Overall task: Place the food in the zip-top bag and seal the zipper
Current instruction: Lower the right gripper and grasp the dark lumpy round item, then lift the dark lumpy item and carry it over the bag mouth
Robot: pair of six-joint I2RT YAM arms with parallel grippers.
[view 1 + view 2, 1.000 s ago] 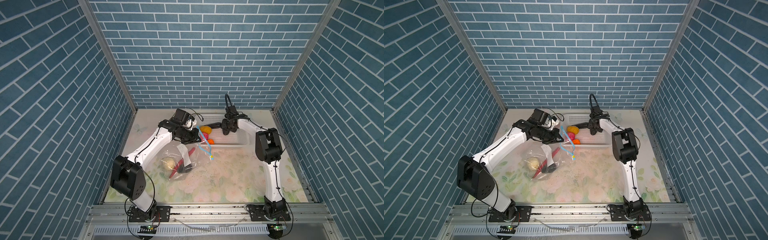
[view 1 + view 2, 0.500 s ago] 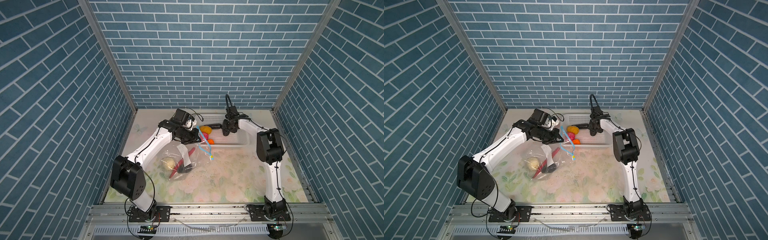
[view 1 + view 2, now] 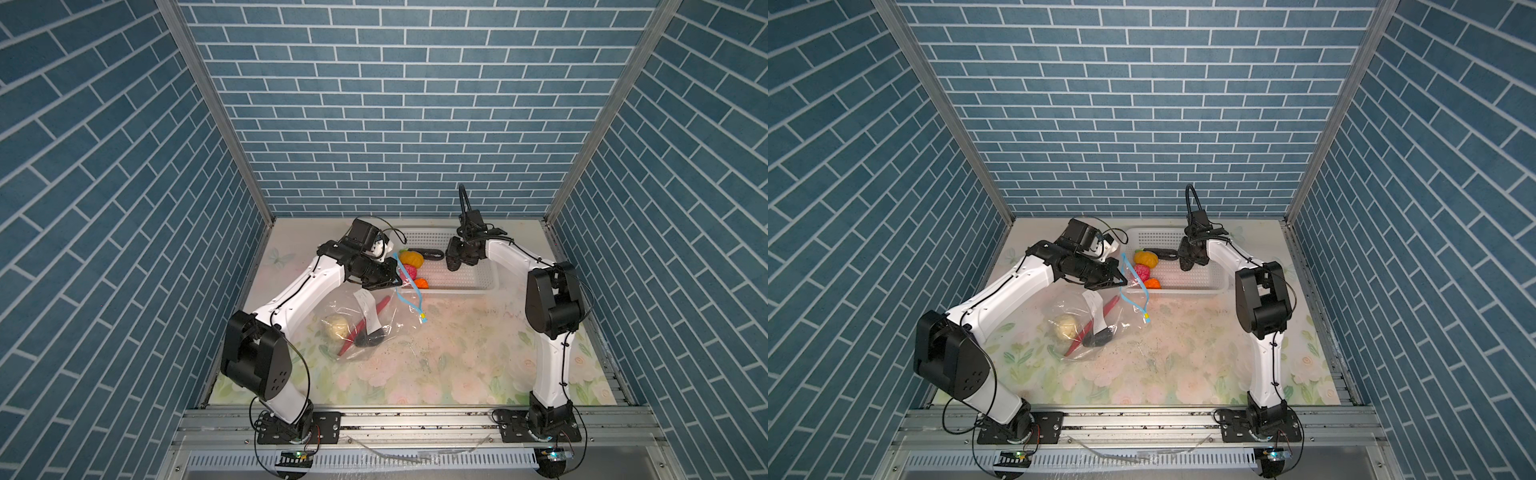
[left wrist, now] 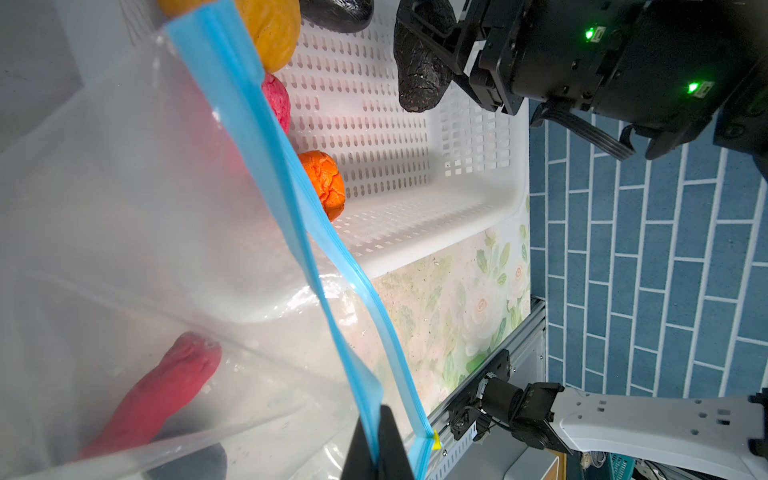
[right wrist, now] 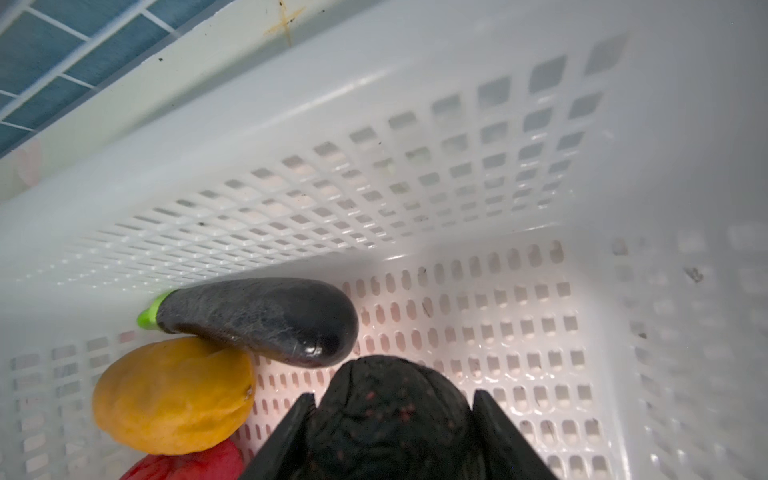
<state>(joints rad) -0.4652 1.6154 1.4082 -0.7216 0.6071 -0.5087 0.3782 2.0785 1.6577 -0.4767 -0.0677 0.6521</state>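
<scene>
Two grippers, and you have both of them loaded. Your left gripper [image 4: 376, 446] is pinched tight on the zipper [image 4: 291, 208], the light-blue strip. It holds that edge of the zip-top bag [image 3: 357, 316] up off the tabletop [image 3: 457, 353], just in front of the white basket [image 3: 478, 284]. The rest of the bag sags onto the tabletop, nearer its left edge.

The mouth is parted. In the left wrist view the two blue lips split apart and meet again at the yellow slider tab [image 4: 435, 440], which hangs at the low end. Inside the bag you already have the cream lumpy ball [image 3: 336, 327], the long red strip [image 3: 383, 305] and a black oval [image 3: 370, 339], lying together at its bottom.

Your right gripper [image 5: 392, 399] is closed around a black lumpy oval [image 4: 417, 70], one finger on each side of it. It is within the basket, which sits against the tabletop's far edge. You cannot tell whether that piece is clear of the basket floor.

At the basket's left end lie the yellow piece [image 5: 174, 395], the pink bumpy ball [image 3: 409, 271] and the orange piece [image 4: 326, 185]. A black eggplant with a green stem [image 5: 257, 320] rests against the yellow piece, by the basket's far wall.
</scene>
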